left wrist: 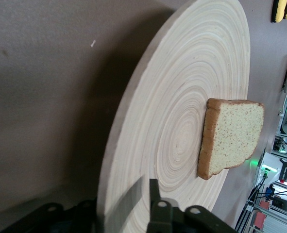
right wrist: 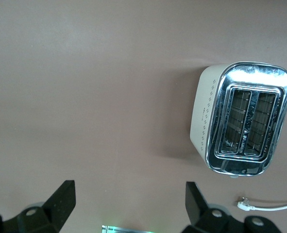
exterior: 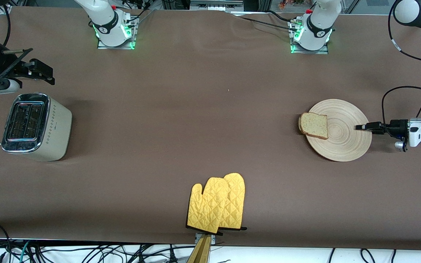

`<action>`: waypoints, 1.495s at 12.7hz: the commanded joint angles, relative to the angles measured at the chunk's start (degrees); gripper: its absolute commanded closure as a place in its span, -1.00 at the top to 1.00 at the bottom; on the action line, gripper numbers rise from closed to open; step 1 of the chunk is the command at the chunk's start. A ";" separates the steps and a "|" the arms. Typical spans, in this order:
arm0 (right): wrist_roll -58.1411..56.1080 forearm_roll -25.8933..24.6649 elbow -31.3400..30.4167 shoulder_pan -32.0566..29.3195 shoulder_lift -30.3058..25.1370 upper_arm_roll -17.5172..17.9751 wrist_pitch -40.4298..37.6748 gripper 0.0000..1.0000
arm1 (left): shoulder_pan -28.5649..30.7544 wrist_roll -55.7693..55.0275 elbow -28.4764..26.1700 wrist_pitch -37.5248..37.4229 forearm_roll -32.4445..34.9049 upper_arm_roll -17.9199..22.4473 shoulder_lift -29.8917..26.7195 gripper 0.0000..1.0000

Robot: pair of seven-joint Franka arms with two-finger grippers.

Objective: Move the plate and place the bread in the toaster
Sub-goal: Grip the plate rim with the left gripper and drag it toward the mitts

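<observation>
My left gripper is closing on the plate rim, right gripper open over the table near the toaster (waiting); a jerky drag could slide the overhanging bread off.

bases: my two arms rise from white rounded housings on grey metal mounting plates, each lit by green lights at the foot.
collars: a black band circles each base housing, with a small white mark on it and a red button above.
cables: black cables run from the bases and loop along my left arm.
left arm: glossy white shell with a dark rounded joint cap and a silver knob near the wrist.
left claw: black, with slim dark fingers and round screw heads at the mount.
right claw: black, blocky, with wedge-shaped fingers, on a grey-white wrist showing a blue light.
</observation>
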 commanded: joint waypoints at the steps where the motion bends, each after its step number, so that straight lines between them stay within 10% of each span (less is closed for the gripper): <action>1: 0.77 -0.09 1.14 -0.12 0.40 0.05 -0.37 1.00 | -0.41 1.16 -0.42 -0.64 -1.57 0.32 -0.35 -0.95; 12: -0.02 -0.36 1.14 -1.35 1.81 -0.56 -1.08 1.00 | -3.04 -0.51 4.77 -13.82 -14.57 -1.17 -1.15 -1.00; 19: -0.20 -0.27 1.14 -6.97 7.86 -0.83 -0.37 1.00 | -20.68 -9.91 2.66 -7.77 -27.93 -3.37 -0.80 -1.00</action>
